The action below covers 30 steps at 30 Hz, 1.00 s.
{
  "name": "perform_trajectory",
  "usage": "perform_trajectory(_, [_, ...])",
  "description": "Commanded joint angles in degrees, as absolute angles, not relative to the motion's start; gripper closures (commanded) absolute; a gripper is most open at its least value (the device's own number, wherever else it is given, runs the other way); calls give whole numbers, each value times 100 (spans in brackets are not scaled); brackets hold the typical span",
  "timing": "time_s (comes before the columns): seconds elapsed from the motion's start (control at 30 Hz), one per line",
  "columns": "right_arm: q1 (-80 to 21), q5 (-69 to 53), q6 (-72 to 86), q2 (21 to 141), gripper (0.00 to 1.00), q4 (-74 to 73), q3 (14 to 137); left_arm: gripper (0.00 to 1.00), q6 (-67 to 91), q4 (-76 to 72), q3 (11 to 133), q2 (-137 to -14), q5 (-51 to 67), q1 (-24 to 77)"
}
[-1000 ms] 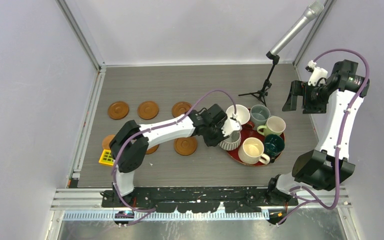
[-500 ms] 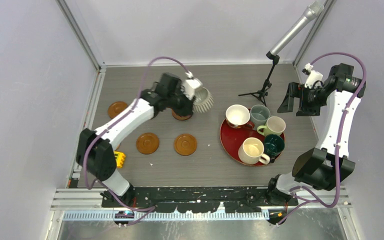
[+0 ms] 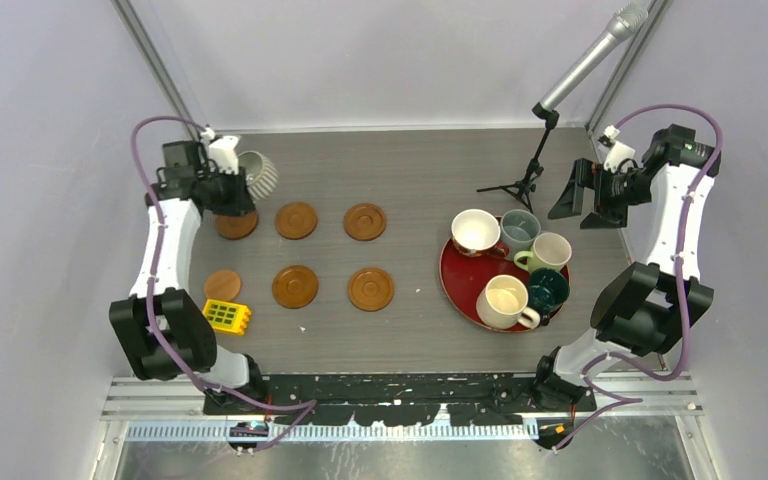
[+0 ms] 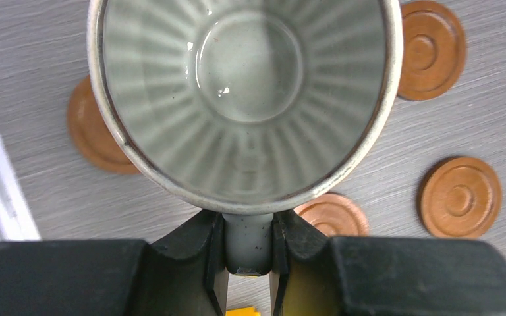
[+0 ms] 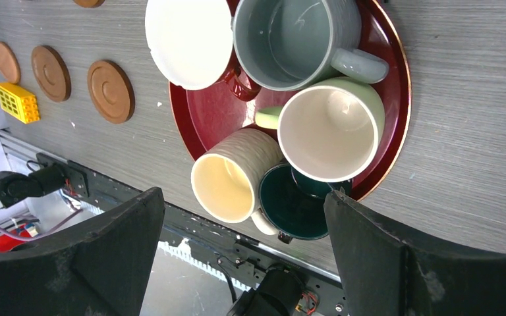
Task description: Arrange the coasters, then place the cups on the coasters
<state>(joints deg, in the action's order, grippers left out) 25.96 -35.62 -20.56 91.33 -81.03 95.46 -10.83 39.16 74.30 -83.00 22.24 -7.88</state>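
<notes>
My left gripper (image 3: 232,184) is shut on the handle of the ribbed grey-white cup (image 3: 258,175), which it holds in the air at the back left. The wrist view looks straight into this cup (image 4: 247,99), its handle pinched between my fingers (image 4: 214,253). Just in front of it lies the back-left coaster (image 3: 237,224), one of several brown coasters (image 3: 297,220) set in two rows. The other cups stand on the red tray (image 3: 465,290): white (image 3: 475,230), grey-blue (image 3: 519,229), pale green (image 3: 551,250), cream (image 3: 505,300), dark teal (image 3: 548,289). High at the right, my right gripper (image 3: 587,196) is open and holds nothing.
A yellow block (image 3: 227,316) lies by the front-left coaster (image 3: 223,285). A microphone stand (image 3: 520,182) stands behind the tray. Metal frame rails run along the table's left and right edges.
My left arm lifted the ribbed cup off the tray and swung it across to the back left. The right gripper barely moved, still open.
</notes>
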Motion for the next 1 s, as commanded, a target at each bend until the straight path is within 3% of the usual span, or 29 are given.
perform_trajectory(0.0, [2566, -3798, -2056, 9152, 5, -8179, 9850, 100, -1866, 3852, 7569, -8073, 3087, -1576])
perform_trajectory(0.27, [2566, -3595, -2225, 9241, 5, -8506, 10051, 100, -2896, 3549, 7605, -8667, 3611, -2578])
perform_trajectory(0.97, [2553, -3004, -2423, 9282, 5, -8970, 10334, 100, -4261, 3062, 7954, -10422, 3270, -2765])
